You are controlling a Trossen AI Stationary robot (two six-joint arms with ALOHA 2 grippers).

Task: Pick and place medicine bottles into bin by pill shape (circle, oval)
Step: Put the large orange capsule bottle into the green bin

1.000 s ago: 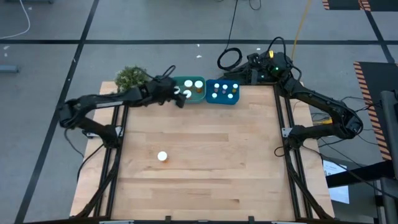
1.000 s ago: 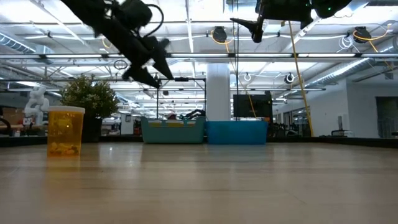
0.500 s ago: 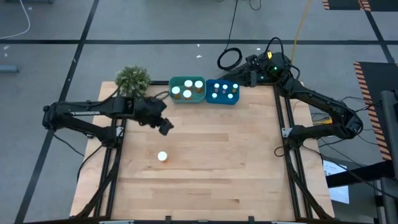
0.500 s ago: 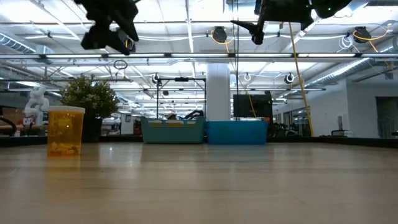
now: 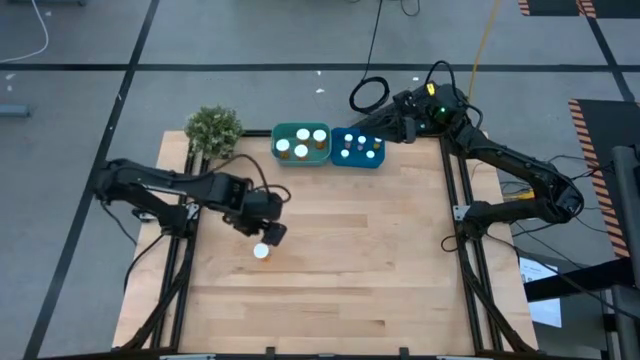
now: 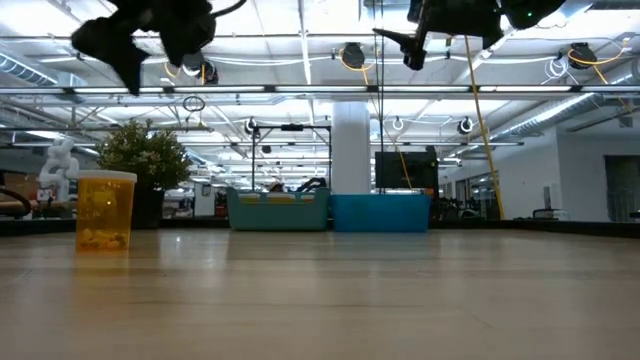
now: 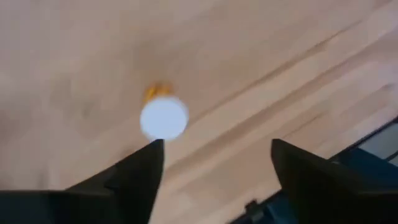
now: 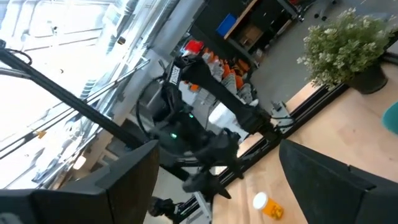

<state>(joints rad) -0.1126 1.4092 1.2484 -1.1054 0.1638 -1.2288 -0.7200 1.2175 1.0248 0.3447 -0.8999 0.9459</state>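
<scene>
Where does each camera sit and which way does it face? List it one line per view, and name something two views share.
High view: above the table, looking straight down; both arms show.
Low view: at table-top height, looking level across to the tubs; arms overhead.
Left wrist view: on the left arm, looking down past the open left gripper at the lone bottle.
Right wrist view: on the raised right arm, open right gripper, facing the left arm.
Shared: that lone bottle.

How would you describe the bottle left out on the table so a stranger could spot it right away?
On the bare wooden table, look left of centre, just under the open left gripper. There one medicine bottle stands upright: orange, white-capped. It is the only bottle out on the wood; the others sit in the green bin and blue bin at the far edge.
</scene>
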